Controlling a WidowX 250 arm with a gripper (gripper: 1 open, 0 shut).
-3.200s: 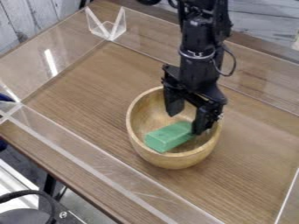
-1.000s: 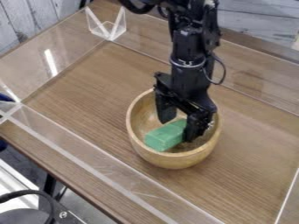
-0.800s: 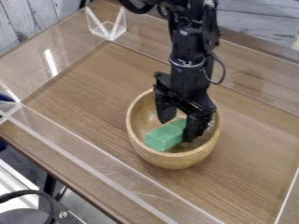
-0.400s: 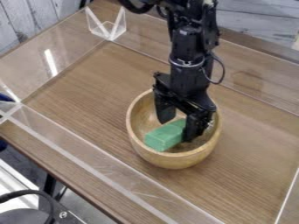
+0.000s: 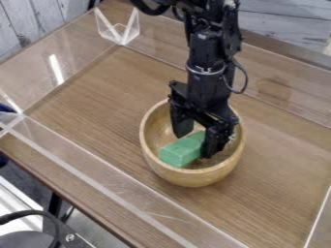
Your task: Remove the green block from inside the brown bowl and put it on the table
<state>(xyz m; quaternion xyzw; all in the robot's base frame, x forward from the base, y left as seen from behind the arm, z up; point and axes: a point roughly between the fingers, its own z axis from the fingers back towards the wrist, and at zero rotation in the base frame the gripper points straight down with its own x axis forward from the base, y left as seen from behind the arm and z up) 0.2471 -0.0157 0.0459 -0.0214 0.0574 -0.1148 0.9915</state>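
1. Nearest the camera, a low clear wall runs along the front edge of the table, this side of the brown bowl.
2. The table is a wide, flat wood-grain top; the bowl sits on it toward the right of the middle, well apart from every clear wall.
3. The bowl is round, light brown and thick-rimmed, and it stands upright on the table.
4. The green block lies inside the bowl, on its floor, with its long side running from the bowl's near left toward its far right.
5. The block is well below the bowl's rim and does not stick out over it.
6. The gripper points straight down into the bowl, its black fingers reaching below the rim.
7. The fingers are spread wide apart, one to the left of the block's far end and one to its right, so the block sits between them.
8. Neither finger is pressed against the block; whether a fingertip brushes it or the floor of the bowl cannot be told from this view.
9. The black arm rises straight up from the gripper, above the far half of the bowl, and leans off toward the top of the view.
10. Beyond the bowl, the table stretches to the far clear wall.
11. At the far left corner behind the bowl, a small clear folded piece stands by the wall.
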